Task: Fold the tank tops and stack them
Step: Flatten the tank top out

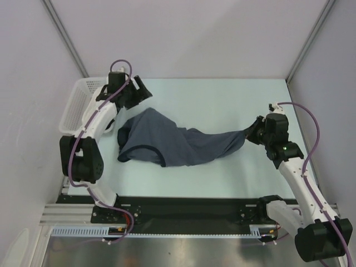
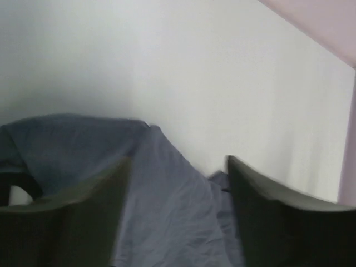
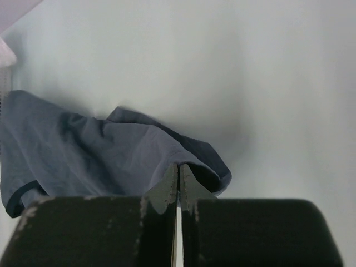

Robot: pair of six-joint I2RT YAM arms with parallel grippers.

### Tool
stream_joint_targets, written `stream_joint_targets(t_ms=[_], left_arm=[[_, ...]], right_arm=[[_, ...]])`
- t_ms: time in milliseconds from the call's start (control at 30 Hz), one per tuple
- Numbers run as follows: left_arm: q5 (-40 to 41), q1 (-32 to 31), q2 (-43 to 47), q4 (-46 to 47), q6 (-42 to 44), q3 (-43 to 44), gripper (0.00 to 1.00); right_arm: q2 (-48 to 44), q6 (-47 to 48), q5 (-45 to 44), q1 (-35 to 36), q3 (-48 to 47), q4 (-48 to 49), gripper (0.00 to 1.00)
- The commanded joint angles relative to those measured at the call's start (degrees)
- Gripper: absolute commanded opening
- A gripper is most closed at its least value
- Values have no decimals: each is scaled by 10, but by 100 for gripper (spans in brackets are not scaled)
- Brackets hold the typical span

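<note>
**Top view.** A slate-blue tank top [image 1: 167,144] lies crumpled on the pale table [image 1: 222,94], roughly midway between the two arms. Its bulk is bunched at the left, where a dark-trimmed opening shows along the near edge. Toward the right it narrows into a drawn-out tail. The right gripper [image 1: 251,133] sits at the very tip of that tail, its fingers closed on the cloth. The left gripper [image 1: 139,92] is past the tank top's far-left corner and apart from it, fingers spread with nothing between them. A white lattice basket [image 1: 75,108] stands to the left of the tank top, on the other side of the left arm.

**Left wrist view.** The left gripper [image 2: 177,164] has its two dark fingers [image 2: 278,222] wide apart. The tank top [image 2: 161,211] lies below and just ahead of them, filling the gap between the fingers at the bottom of the view. Its wrinkled surface rises to a rounded fold at upper left. The fingers do not appear to touch the cloth. Bare table surface runs beyond the tank top.

**Right wrist view.** The right gripper [image 3: 178,172] has its fingers pressed together, with only a thin line between them. The tank top [image 3: 94,156] begins right at the fingertips, where a dark-edged fold is pinched. From there it spreads away to the left in soft creases.
</note>
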State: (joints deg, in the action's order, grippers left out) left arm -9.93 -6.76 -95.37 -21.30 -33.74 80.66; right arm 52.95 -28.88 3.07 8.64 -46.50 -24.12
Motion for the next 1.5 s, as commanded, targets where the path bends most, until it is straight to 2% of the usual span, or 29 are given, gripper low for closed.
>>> stream_joint_targets(t_ms=[0,33,133,233,333,433,467,600,667,867,1000,1133,1400,1467], left_arm=[[-1,-9,-18,-69,24,63,93],[21,-18,-8,-80,30,61,100],[82,-58,54,-88,47,25,100],[91,-111,155,-57,53,-66,97],[97,-174,257,-24,42,-208,94],[94,-218,344,2,12,-292,91],[90,-237,385,12,-3,-348,90],[76,-285,461,57,-39,-458,88],[64,-297,471,74,-48,-503,87],[46,-313,424,120,-55,-549,82],[50,-314,403,153,-53,-557,80],[44,-314,381,177,-49,-555,69],[67,-314,317,187,-50,-542,69],[62,-314,301,193,-50,-541,66]], right_arm=[[7,-9,-11,-6,-18,20,0],[7,-10,-7,-5,-14,24,0],[8,-9,-10,-7,-2,35,0],[18,-5,-8,-11,3,37,0],[28,-1,-5,-11,6,42,0],[30,-3,6,-13,23,71,0],[31,-3,9,-13,25,76,0],[39,6,15,-13,33,96,0],[40,9,15,-13,40,101,0],[39,7,26,-13,54,116,0],[38,8,26,-13,57,116,0],[36,7,23,-13,60,116,0],[35,7,28,-13,59,118,0],[34,8,29,-13,58,117,0]])
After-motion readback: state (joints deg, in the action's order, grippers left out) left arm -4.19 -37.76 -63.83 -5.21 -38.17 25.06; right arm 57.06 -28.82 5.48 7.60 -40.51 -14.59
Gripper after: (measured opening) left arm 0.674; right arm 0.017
